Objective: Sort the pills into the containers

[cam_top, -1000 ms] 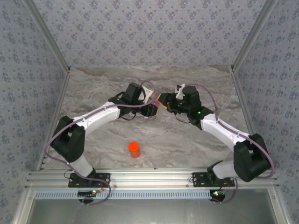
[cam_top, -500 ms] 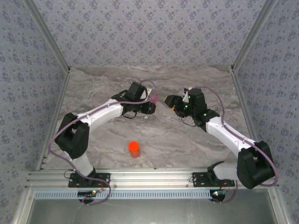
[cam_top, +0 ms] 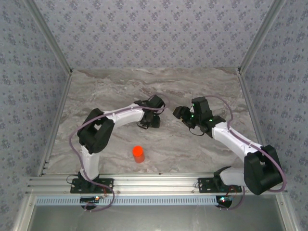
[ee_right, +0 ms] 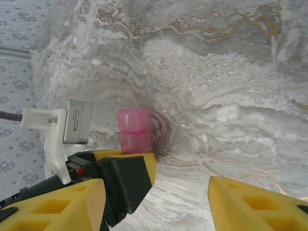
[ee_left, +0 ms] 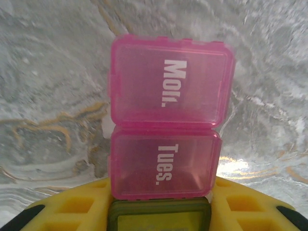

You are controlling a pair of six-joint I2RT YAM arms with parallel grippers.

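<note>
As left jaws pinch containers [ee_left: 166, 144], bottle [cam_top: 138, 154] apart

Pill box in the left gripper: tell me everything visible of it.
The pill box is a small strip of joined translucent plastic compartments: two pink ones lettered Mon. and Tues. in white, then an olive-green one. The left gripper clamps the olive end between yellow fingers, the pink end pointing out over the marble table.

Bright, even light — soft shadows, slight wrist-view blur

"Mon." and "Tues." on pink pill box [ee_left: 166, 96]
</note>
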